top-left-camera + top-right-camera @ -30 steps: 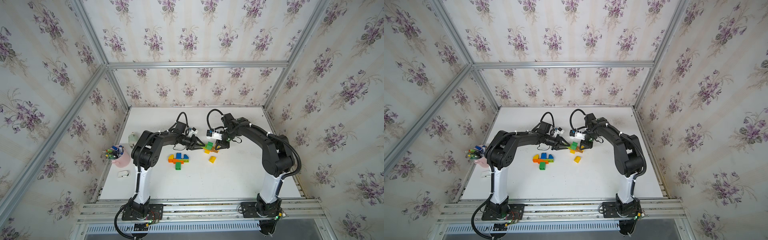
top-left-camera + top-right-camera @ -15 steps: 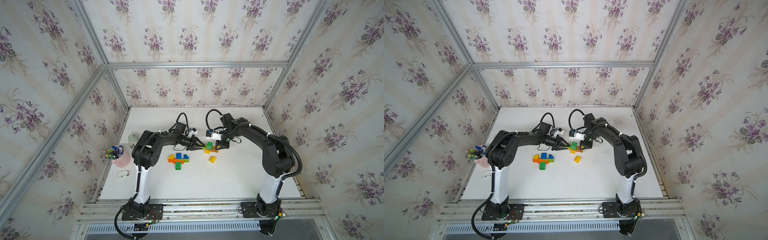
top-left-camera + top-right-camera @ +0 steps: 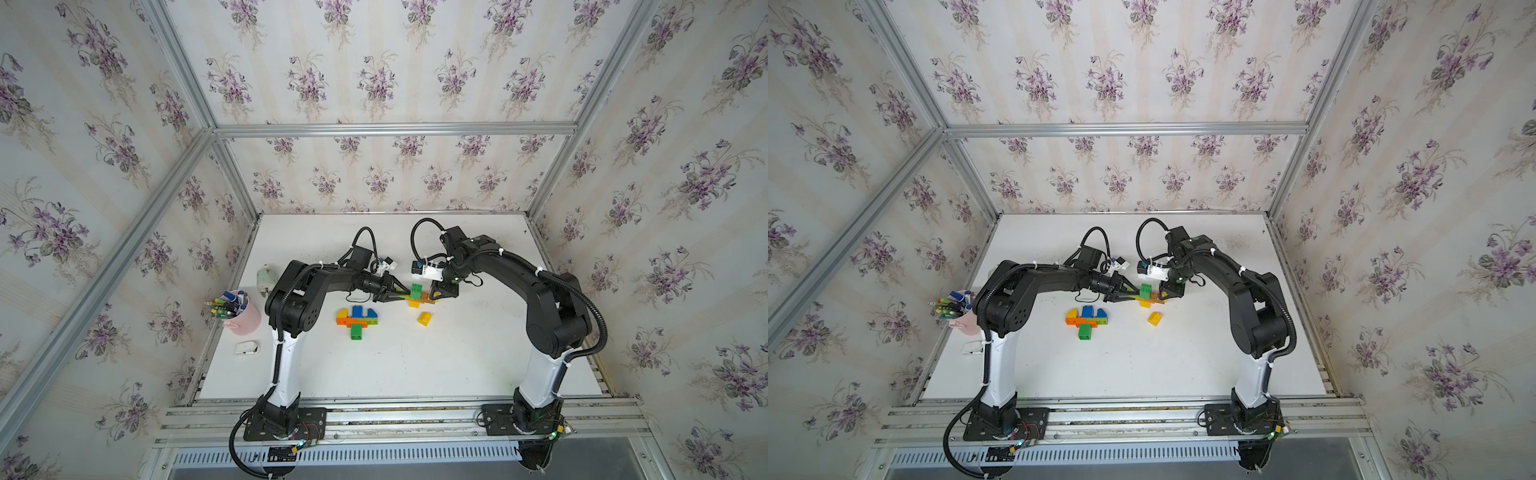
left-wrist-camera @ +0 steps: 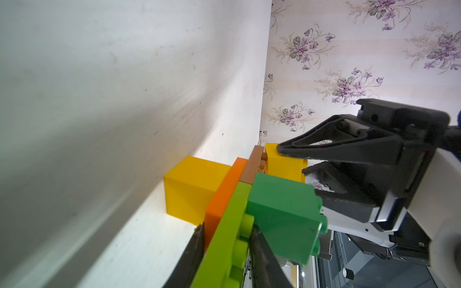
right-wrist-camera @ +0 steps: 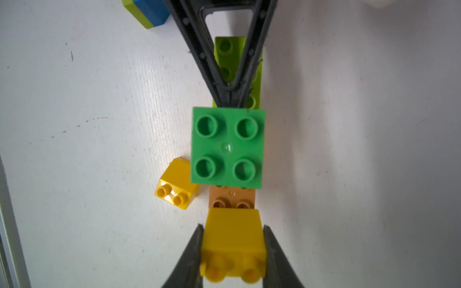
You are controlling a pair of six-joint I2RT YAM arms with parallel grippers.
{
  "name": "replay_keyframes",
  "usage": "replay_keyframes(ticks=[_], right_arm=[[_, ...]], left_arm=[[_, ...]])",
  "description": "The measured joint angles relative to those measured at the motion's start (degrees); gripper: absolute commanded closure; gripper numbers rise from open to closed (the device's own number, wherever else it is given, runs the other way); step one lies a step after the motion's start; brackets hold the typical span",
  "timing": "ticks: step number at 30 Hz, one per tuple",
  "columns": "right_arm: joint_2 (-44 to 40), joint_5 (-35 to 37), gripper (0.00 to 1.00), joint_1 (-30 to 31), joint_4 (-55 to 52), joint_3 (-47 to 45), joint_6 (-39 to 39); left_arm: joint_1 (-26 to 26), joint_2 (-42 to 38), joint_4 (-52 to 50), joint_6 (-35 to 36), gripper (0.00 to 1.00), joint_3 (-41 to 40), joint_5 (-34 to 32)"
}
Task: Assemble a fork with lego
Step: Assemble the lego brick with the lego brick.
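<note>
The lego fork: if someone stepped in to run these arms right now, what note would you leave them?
Left gripper: shut on the lime plate.
Right gripper: shut on a yellow brick at the other end of that stack.
The stack, with a green brick on top, is held between the arms.
Built cluster and loose yellow brick lie on the table.
Left: join the pieces.

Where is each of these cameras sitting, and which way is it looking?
Top views: high above the front, looking down at the white table; both whole arms show, with the left gripper and right gripper meeting at the lego strip.
Left wrist view: on the left arm, looking along its fingers, which clamp the lime plate; the right gripper shows opposite.
Right wrist view: on the right arm, looking down past its fingers, closed on a yellow brick.
Shared: every view shows the green brick.
</note>
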Motion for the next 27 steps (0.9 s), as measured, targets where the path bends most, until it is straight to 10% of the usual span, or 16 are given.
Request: replay_keyframes(ticks=[27], right_arm=[[2.2, -0.9, 0.93, 0.9, 0.0, 1.1, -0.3]], left_arm=[[0.1, 0.7, 0.5, 0.3, 0.74, 0.0, 1.6]])
